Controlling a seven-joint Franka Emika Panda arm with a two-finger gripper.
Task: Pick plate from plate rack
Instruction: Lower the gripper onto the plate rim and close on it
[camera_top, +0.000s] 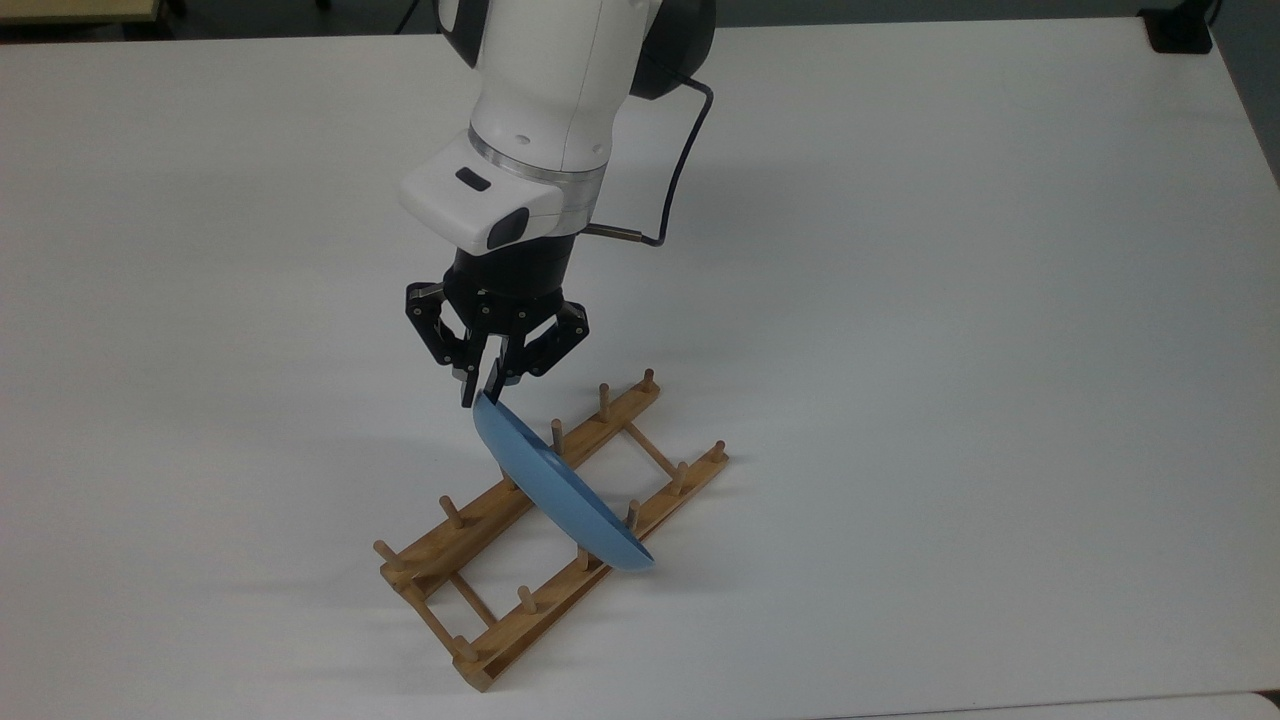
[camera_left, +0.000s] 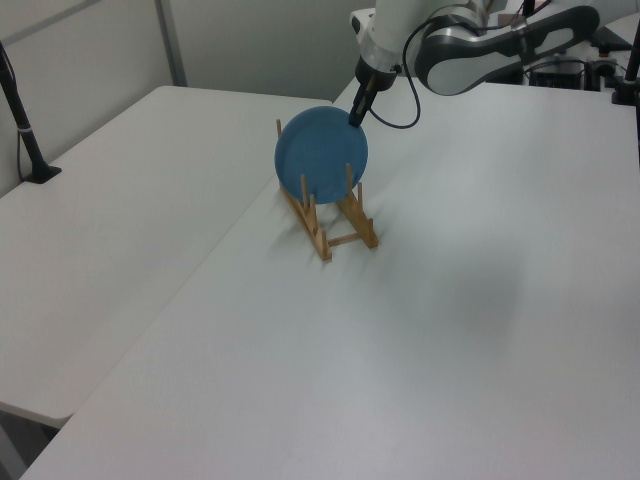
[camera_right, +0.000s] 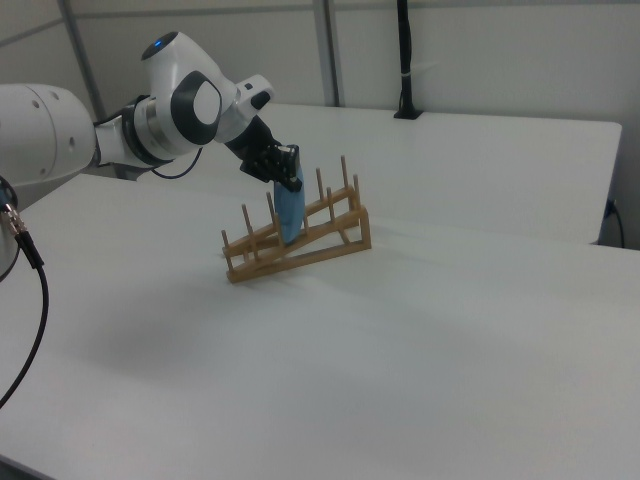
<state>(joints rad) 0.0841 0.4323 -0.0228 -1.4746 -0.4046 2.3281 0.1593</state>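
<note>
The light-blue plate (camera_top: 556, 492) stands on edge, leaning between the pegs near the middle of the wooden plate rack (camera_top: 540, 615). In the top view my gripper (camera_top: 480, 392) comes down from above and is shut on the plate's upper rim, at its top left end. The left view has the plate (camera_left: 320, 155) face-on, with the gripper (camera_left: 355, 118) on its upper right edge and the rack (camera_left: 318, 238) under it. Edge-on in the right view, the plate (camera_right: 290, 218) sits in the rack (camera_right: 300, 255) with the gripper (camera_right: 289, 184) at its top.
The rack lies on a broad white table (camera_top: 900, 300). A black cable (camera_top: 690, 150) loops off my wrist. A black post (camera_left: 22, 120) stands on the neighbouring table at the left view's left. The same black post (camera_right: 405, 60) rises at the back of the right view.
</note>
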